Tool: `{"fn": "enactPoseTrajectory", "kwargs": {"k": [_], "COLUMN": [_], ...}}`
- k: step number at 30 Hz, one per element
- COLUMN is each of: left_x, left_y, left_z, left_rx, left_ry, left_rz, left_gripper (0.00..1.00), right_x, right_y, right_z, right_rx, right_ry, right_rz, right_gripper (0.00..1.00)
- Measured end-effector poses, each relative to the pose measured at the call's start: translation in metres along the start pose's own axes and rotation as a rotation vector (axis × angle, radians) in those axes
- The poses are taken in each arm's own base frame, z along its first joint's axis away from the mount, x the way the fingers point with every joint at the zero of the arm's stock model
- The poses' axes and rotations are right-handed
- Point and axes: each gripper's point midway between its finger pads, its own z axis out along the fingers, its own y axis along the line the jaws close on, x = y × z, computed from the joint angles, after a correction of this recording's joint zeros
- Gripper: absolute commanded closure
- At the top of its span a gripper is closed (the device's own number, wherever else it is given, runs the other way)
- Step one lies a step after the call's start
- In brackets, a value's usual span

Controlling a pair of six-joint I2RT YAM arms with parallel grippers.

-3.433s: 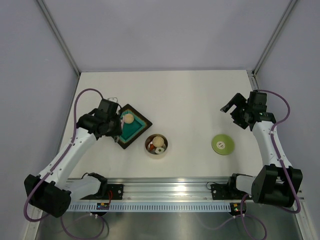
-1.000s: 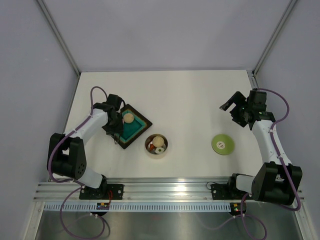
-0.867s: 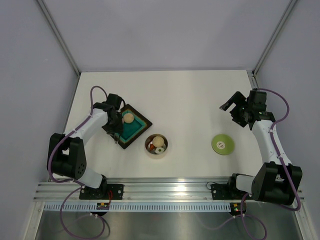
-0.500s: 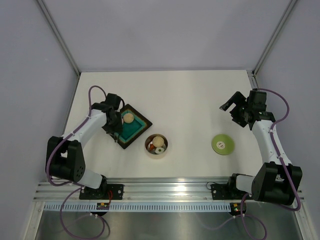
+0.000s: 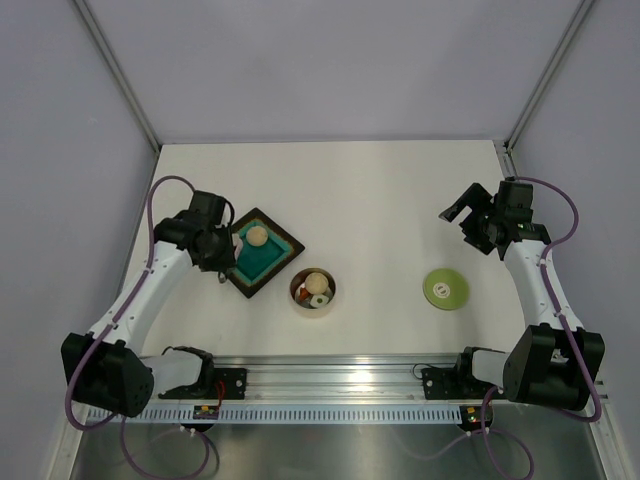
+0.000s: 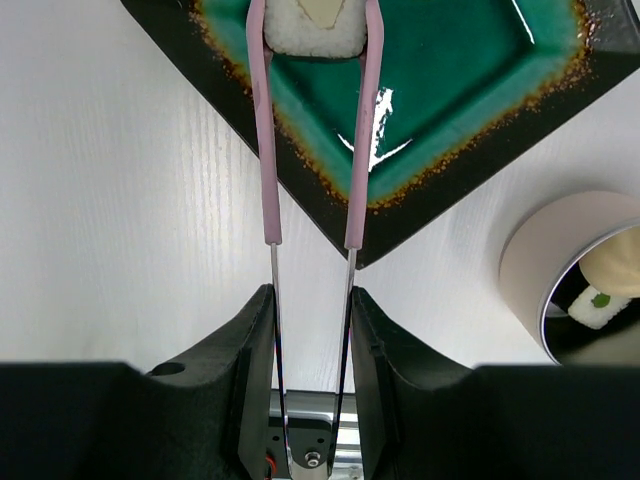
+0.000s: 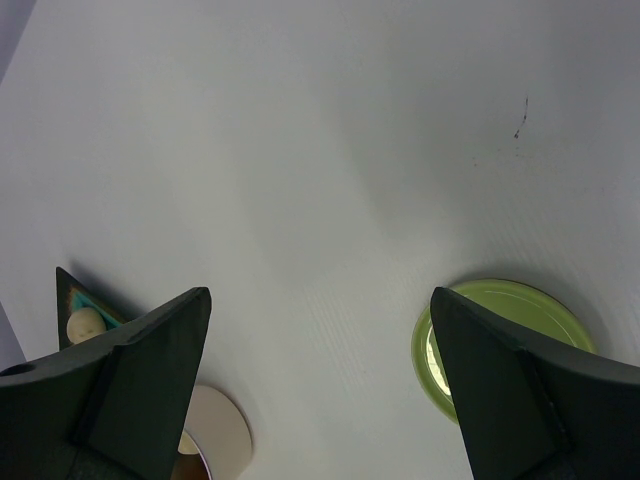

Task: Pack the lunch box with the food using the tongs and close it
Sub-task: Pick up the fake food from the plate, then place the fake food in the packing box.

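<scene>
Pinching food (image 6: 310, 30) near the tray's (image 6: 450, 90) left corner for lifting, squeezed tongs (image 6: 268, 150) in half-closed left gripper (image 6: 311, 300); parked right gripper (image 7: 320, 295) agape, empty.

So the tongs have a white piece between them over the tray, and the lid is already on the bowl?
No: the lid lies on the table, apart from the bowl, as the top view shows. The tongs part is right.

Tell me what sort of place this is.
Probably a robotics lab test cell, not a kitchen: a bare white table boxed in by plain grey walls, the left arm and right arm bolted to a metal rail at its near edge, and toy food on a small tray.
</scene>
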Motion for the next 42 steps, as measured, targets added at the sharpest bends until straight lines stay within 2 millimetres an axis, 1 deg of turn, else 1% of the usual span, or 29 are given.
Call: {"fn": "enactPoseTrajectory", "kwargs": {"k": [2, 4, 8, 11, 13, 17, 20, 24, 29, 35, 38, 40, 42], "left_x": [0.004, 0.008, 0.014, 0.023, 0.029, 0.047, 0.062, 0.081, 0.099, 0.103, 0.105, 0.107, 0.109], "left_y": [-0.001, -0.007, -0.021, -0.032, -0.045, -0.079, -0.093, -0.104, -0.105, -0.107, -0.109, -0.11, -0.113], "left_z": [-0.004, -0.011, -0.028, -0.042, -0.053, -0.073, -0.081, -0.082, -0.076, -0.071, -0.071, -0.071, -0.069], "left_rx": [0.008, 0.033, 0.106, 0.15, 0.187, 0.286, 0.329, 0.357, 0.353, 0.337, 0.343, 0.352, 0.362], "left_ry": [0.003, -0.001, -0.036, -0.044, -0.044, -0.038, -0.016, 0.021, 0.066, 0.092, 0.105, 0.116, 0.125], "left_rz": [0.008, 0.028, 0.07, 0.119, 0.174, 0.303, 0.367, 0.422, 0.447, 0.448, 0.446, 0.446, 0.444], "left_gripper": [1.0, 1.0, 1.0, 1.0, 1.0, 1.0, 1.0, 1.0, 1.0, 1.0, 0.95, 0.95, 0.9], "right_x": [0.0, 0.001, 0.001, 0.002, 0.002, 0.002, 0.002, 0.001, -0.001, -0.001, 0.001, 0.002, 0.002], "right_y": [0.0, -0.001, -0.001, -0.001, -0.001, -0.001, 0.0, 0.001, 0.001, 0.001, 0.0, 0.0, -0.001], "right_z": [0.0, 0.0, -0.001, -0.003, -0.004, -0.006, -0.007, -0.009, -0.01, -0.011, -0.011, -0.011, -0.011], "right_rx": [0.0, 0.003, 0.003, 0.005, 0.006, 0.006, 0.004, 0.0, 0.0, -0.001, -0.001, 0.0, 0.001], "right_ry": [0.0, 0.002, 0.002, 0.004, 0.006, 0.002, -0.002, -0.008, -0.016, -0.017, -0.017, -0.015, -0.014], "right_rz": [0.0, 0.001, 0.001, 0.001, 0.002, 0.001, 0.0, -0.002, -0.003, -0.003, -0.003, -0.002, -0.002], "right_gripper": [0.01, 0.01, 0.0, 0.01, 0.01, 0.01, 0.01, 0.01, 0.01, 0.01, 0.01, 0.01, 0.01]}}
